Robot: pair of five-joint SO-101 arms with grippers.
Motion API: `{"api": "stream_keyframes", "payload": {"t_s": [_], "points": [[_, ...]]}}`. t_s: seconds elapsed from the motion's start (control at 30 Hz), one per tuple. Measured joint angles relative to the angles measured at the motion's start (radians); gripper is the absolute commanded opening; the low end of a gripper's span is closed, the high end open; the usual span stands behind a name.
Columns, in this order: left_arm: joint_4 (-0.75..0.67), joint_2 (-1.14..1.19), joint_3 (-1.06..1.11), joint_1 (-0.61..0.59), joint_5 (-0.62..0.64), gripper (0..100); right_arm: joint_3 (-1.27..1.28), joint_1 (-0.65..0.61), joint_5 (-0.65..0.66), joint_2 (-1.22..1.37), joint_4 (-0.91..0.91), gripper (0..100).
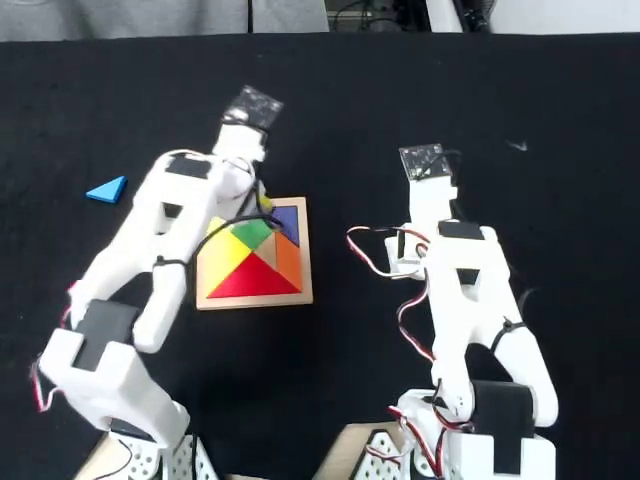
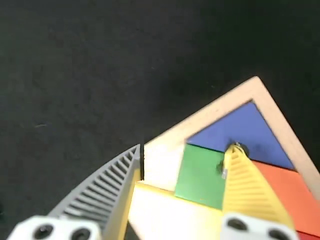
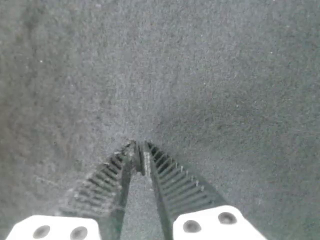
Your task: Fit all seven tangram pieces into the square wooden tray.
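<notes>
The square wooden tray (image 1: 304,290) lies mid-table and holds a purple-blue piece (image 1: 288,220), a green piece (image 1: 252,233), an orange piece (image 1: 288,262), a red piece (image 1: 250,282) and a yellow piece (image 1: 222,256). My left gripper (image 1: 258,200) hangs open over the tray's far left corner. In the left wrist view this gripper (image 2: 187,147) straddles a bare wooden slot (image 2: 160,162). Its yellow finger (image 2: 245,180) hovers over the seam between the green piece (image 2: 200,175) and the blue piece (image 2: 240,127). A light blue triangle (image 1: 106,189) lies apart at the left. My right gripper (image 1: 425,165) (image 3: 140,150) is shut with nothing in it.
Black cloth covers the table. Both white arms rise from bases at the near edge, and red and white cables loop beside the right arm (image 1: 385,262). The left arm's body hides part of the tray's left side.
</notes>
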Motion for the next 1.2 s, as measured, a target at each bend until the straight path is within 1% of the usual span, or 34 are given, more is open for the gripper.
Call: {"api": "stream_keyframes", "payload": {"t_s": [0.13, 0.27, 0.33, 0.4, 0.53, 0.6, 0.67, 0.73, 0.83, 0.9, 1.1, 1.2], "points": [[0.002, -0.06, 0.005, -0.098, 0.0, 27, 0.0, 0.0, 0.0, 0.0, 0.0, 1.1], [0.002, -0.133, 0.005, -0.293, -0.003, 27, 0.0, 0.0, 0.0, 0.0, 0.0, 1.1], [0.002, -0.14, 0.005, -0.39, -0.061, 27, 0.0, 0.0, 0.0, 0.0, 0.0, 1.1], [0.038, -0.14, 0.005, -0.448, -0.181, 27, 0.0, 0.0, 0.0, 0.0, 0.0, 1.1], [0.146, -0.127, -0.02, -0.473, -0.433, 27, 0.0, 0.0, 0.0, 0.0, 0.0, 1.1], [0.169, -0.095, -0.058, -0.485, -0.532, 27, 0.0, 0.0, 0.0, 0.0, 0.0, 1.1], [0.178, -0.044, -0.109, -0.506, -0.606, 27, 0.0, 0.0, 0.0, 0.0, 0.0, 1.1], [0.181, 0.014, -0.173, -0.531, -0.637, 27, 0.0, 0.0, 0.0, 0.0, 0.0, 1.1], [0.212, 0.109, -0.293, -0.568, -0.649, 27, 0.0, 0.0, 0.0, 0.0, 0.0, 1.1], [0.272, 0.175, -0.391, -0.574, -0.678, 27, 0.0, 0.0, 0.0, 0.0, 0.0, 1.1], [0.512, 0.416, -0.761, -0.571, -0.833, 28, 0.0, 0.0, 0.0, 0.0, 0.0, 1.1], [0.589, 0.56, -0.976, -0.569, -0.872, 34, 0.0, 0.0, 0.018, 0.0, -0.011, 1.1]]}}
